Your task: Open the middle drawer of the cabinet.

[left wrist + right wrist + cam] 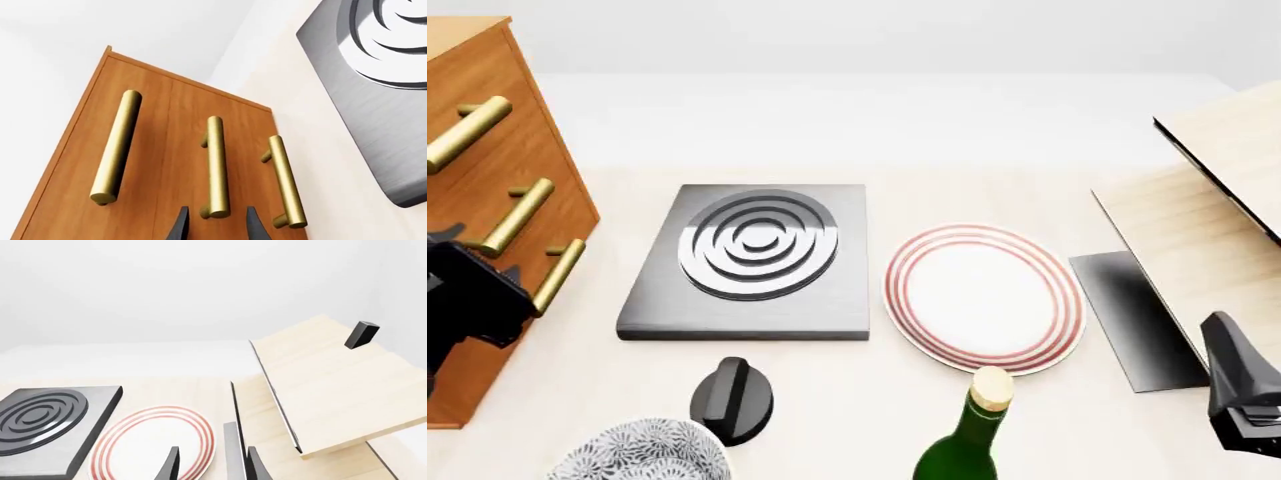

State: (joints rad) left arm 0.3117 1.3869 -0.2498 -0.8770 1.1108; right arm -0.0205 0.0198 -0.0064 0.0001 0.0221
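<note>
The orange-brown cabinet (494, 120) stands at the table's left edge, and its front fills the left wrist view (160, 165). Its three brass bar handles are stacked. The middle drawer's handle (518, 215) is the centre bar in the left wrist view (215, 165), and its front lies flush with the other two. My left gripper (217, 227) is open, with its fingertips on either side of the near end of that middle handle, not closed on it. In the front view it (491, 290) is right in front of the cabinet. My right gripper (212, 465) is open and empty, low at the front right (1234, 375).
A grey hob plate with rings (747, 255) lies next to the cabinet. A red-rimmed white plate (985, 295) is to its right. A green bottle (968, 445), a black knob (731, 400) and a patterned bowl (641, 455) stand near the front edge. A tilted wooden board (1214, 190) is at the right.
</note>
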